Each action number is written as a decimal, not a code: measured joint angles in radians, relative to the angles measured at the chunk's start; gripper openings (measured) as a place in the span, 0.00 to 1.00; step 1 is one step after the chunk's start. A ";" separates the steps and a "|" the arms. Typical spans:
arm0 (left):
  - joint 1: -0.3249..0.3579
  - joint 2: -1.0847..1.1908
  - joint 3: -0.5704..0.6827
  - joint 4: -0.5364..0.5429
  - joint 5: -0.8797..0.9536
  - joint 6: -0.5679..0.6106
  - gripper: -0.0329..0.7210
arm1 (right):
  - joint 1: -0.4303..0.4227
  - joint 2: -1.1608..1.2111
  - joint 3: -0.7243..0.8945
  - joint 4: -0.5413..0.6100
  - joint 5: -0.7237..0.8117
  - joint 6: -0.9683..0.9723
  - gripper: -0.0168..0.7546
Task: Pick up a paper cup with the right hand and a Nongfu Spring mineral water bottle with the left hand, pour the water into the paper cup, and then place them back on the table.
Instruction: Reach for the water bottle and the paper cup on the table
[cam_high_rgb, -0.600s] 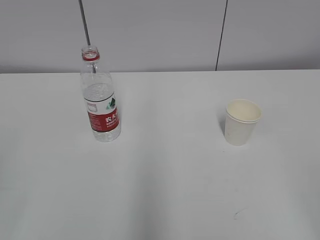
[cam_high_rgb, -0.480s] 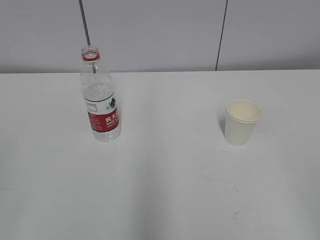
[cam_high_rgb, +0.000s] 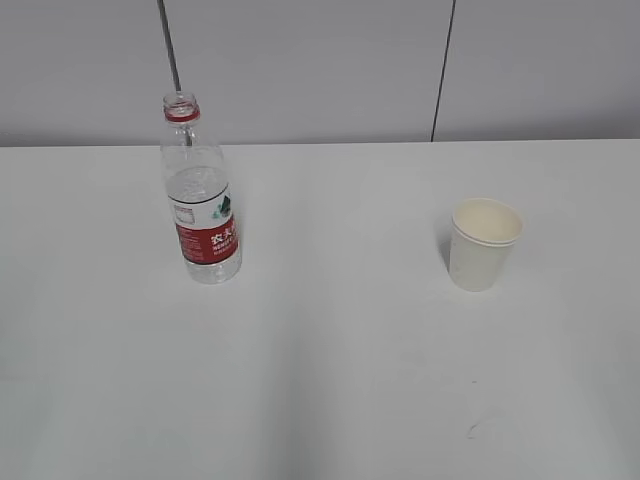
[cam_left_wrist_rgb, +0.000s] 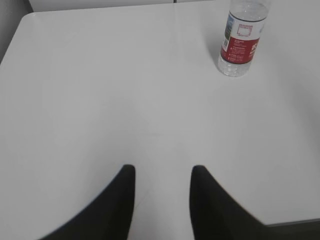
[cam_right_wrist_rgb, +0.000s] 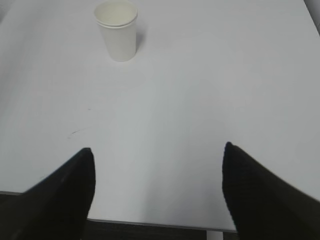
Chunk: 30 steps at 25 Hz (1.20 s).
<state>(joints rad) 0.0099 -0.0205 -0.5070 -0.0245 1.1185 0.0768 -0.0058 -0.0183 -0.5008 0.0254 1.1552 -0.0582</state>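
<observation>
The Nongfu Spring bottle (cam_high_rgb: 200, 195) stands upright, uncapped, on the left of the white table (cam_high_rgb: 330, 360); it also shows in the left wrist view (cam_left_wrist_rgb: 241, 37) at the top right. The paper cup (cam_high_rgb: 483, 244) stands upright on the right; in the right wrist view the cup (cam_right_wrist_rgb: 117, 30) is at the top left. My left gripper (cam_left_wrist_rgb: 162, 171) is open and empty over the table's near part, well short of the bottle. My right gripper (cam_right_wrist_rgb: 158, 148) is wide open and empty near the front edge, well short of the cup. Neither arm shows in the exterior view.
A grey wall with a dark vertical seam (cam_high_rgb: 443, 70) and a thin rod (cam_high_rgb: 170, 50) rises behind the table. The table's front edge (cam_right_wrist_rgb: 150, 222) lies just under my right gripper. A small dark mark (cam_high_rgb: 472, 430) is on the tabletop.
</observation>
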 joint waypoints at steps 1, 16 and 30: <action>0.000 0.000 0.000 0.000 0.000 0.000 0.36 | 0.000 0.000 0.000 0.002 -0.001 0.000 0.79; 0.000 0.037 -0.019 0.003 -0.090 0.000 0.36 | 0.000 0.367 -0.043 0.006 -0.496 0.000 0.79; -0.010 0.457 0.009 -0.024 -0.802 0.056 0.36 | 0.000 0.840 0.179 -0.025 -1.426 0.000 0.79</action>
<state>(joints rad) 0.0000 0.4363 -0.4980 -0.0485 0.3170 0.1332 -0.0058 0.8218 -0.3213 0.0000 -0.2711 -0.0585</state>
